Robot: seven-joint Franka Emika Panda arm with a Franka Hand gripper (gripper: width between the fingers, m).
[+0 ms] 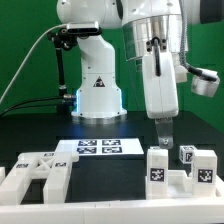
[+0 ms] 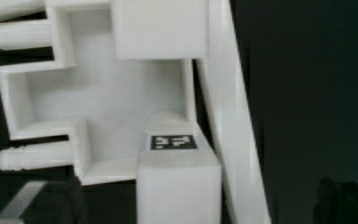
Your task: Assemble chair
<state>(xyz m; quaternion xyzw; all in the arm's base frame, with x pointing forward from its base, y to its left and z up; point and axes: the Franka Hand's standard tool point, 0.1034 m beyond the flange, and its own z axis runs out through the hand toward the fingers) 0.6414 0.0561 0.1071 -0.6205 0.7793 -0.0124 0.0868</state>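
White chair part (image 1: 178,164) directly beneath the wide-spread claw (image 1: 166,133)

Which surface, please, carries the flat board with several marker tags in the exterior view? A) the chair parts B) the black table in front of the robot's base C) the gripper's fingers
B: the marker board lies flat on the black table, before the robot's base.

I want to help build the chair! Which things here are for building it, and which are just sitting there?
For building: white chair parts on the exterior view's left and right; the open gripper above them.

Just there: marker board; black table.
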